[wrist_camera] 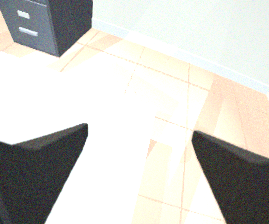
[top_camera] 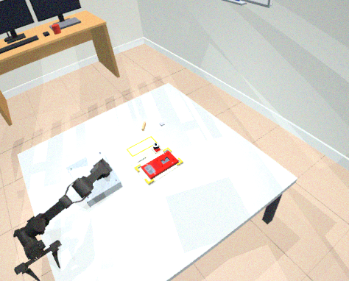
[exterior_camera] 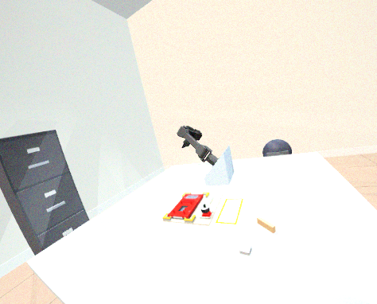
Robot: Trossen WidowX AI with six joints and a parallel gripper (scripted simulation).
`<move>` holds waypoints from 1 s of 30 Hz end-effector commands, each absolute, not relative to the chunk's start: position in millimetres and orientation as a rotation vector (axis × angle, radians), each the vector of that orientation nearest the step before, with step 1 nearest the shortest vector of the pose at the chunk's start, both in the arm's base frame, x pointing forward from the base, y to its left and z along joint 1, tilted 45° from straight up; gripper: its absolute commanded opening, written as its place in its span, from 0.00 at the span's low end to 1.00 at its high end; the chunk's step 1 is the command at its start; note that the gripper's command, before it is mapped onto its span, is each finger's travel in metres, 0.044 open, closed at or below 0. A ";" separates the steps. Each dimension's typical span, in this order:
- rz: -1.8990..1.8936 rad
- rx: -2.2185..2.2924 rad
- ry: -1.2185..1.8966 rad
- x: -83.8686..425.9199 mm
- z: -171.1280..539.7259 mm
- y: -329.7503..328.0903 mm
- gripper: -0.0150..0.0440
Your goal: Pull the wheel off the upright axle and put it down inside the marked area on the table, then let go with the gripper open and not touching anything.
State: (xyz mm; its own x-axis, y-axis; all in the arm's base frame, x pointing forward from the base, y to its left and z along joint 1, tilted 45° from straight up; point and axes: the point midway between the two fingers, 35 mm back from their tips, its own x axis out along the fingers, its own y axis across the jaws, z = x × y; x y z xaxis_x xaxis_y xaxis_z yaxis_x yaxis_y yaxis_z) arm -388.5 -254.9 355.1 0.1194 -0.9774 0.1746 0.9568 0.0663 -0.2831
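Holding nothing, my gripper (top_camera: 49, 274) (exterior_camera: 184, 146) (wrist_camera: 140, 132) wide apart. Wheel (top_camera: 156, 148) (exterior_camera: 205, 209) on axle (top_camera: 156, 144) (exterior_camera: 204, 205); yellow box (top_camera: 139, 143) (exterior_camera: 239, 211) at nine o'clock, top view. Whole job left.

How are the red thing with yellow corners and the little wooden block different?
The red plate is big, but the wooden block is small. The plate is red with grey patches, while the block is plain light brown. The plate has yellow corner pieces around it; the block has none. Both lie on the white table.
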 end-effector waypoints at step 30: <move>-1.210 -0.006 -0.417 -208.5 415.1 -433.3 0.76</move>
